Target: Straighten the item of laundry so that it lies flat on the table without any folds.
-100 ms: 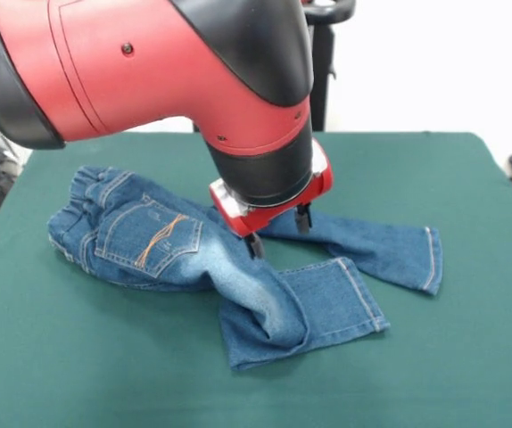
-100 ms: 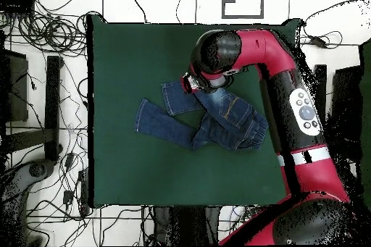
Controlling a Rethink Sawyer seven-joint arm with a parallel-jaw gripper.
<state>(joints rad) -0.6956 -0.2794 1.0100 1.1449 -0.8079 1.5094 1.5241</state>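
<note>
While hand [image 1: 278, 232] hovers open, empty, over jeans [image 1: 158, 236] on tabletop [image 1: 470, 357]: shallow pinch risks slipping, folded leg staying bunched.

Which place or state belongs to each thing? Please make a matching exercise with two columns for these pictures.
Things:
1. jeans
2. gripper
3. table
4. back pocket

Descriptions:
A. covered with dark green cloth
B. lying crumpled, one leg folded
C. carries curved orange stitching
D. hovering above the jeans near the folded leg's bend, fingers apart

Pairs: 1-B, 2-D, 3-A, 4-C
</note>
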